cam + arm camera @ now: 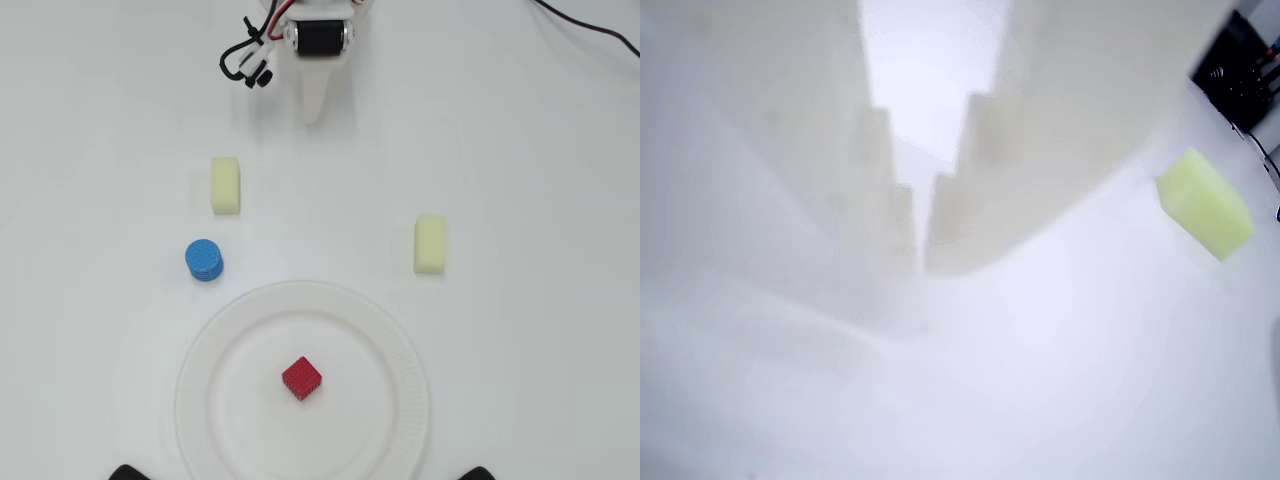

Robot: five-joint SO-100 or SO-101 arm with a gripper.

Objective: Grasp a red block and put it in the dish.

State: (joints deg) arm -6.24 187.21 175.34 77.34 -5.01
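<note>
- While I look down through the overhead view, the red block (301, 378) sits inside the dish (205, 400), close to its middle, resting on one face and turned cornerwise to the frame.
- I take the dish as my landmark: it lies at the bottom centre of the white table (540, 150), its ribbed rim cut off by the lower edge of the frame.
- The blue cylinder (204, 260) stands upright just beyond the dish's upper-left rim, apart from it.
- One yellow block (226, 185) lies farther up from the dish than the cylinder, on the same left side.
- The second yellow block (430, 244) lies up and to the right of the dish, near its rim but not touching.
- The gripper (313, 112) is well above the dish at the top of the overhead view, far from the red block, pointing down the frame toward the dish.
- In the wrist view I see the gripper (920, 262) with its two pale fingers (965, 215) drawn almost together, only a thin slit between the tips, and nothing is held between them.
- The same wrist view shows a yellow block (1205, 203) at the right, blurred, resting on the table beside the fingers and clear of them.
- Two dark shapes (130, 472) poke in at the bottom corners of the overhead view, either side of the dish; I cannot tell what they are.
</note>
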